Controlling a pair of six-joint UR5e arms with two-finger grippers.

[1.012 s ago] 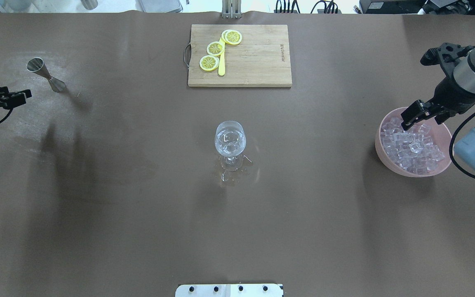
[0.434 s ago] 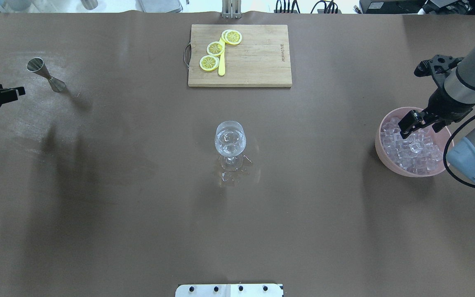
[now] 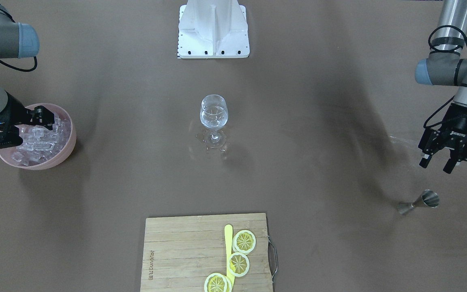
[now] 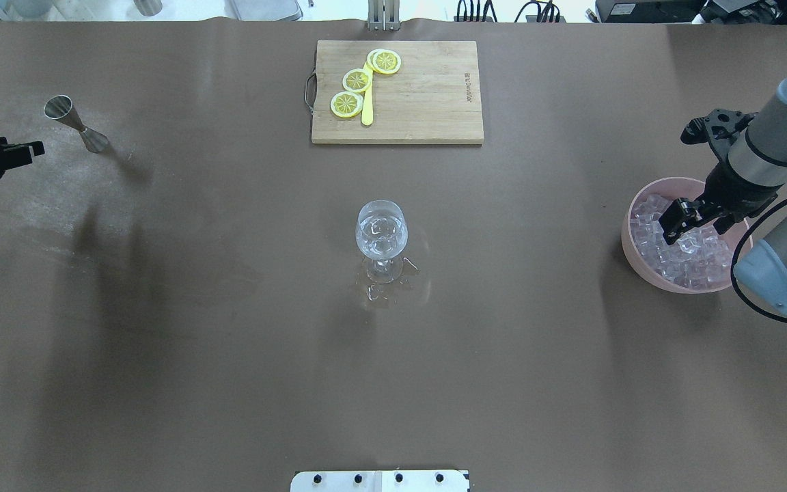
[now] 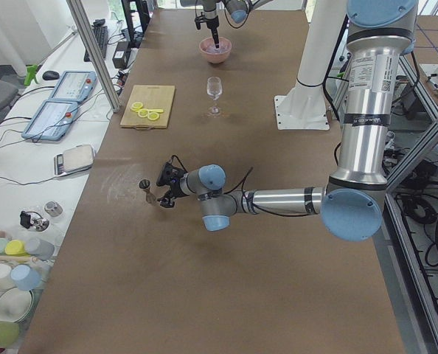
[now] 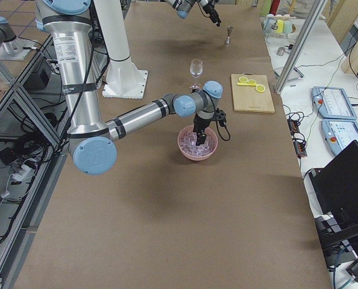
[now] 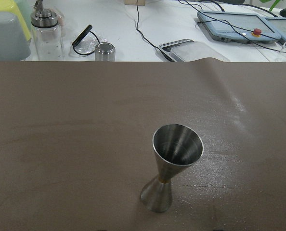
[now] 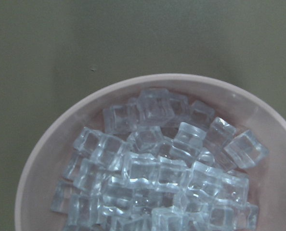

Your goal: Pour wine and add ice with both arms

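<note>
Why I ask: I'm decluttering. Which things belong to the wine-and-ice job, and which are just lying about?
Job: wine glass, ice, pink bowl holding it, jigger (probably for pouring), right tool over the bowl, left tool near the jigger.
Lying about: cutting board, lemon slices, yellow utensil.

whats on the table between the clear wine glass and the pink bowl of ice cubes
Nothing. In the overhead view, only bare brown table covering runs from the clear wine glass to the pink bowl of ice cubes.
</note>
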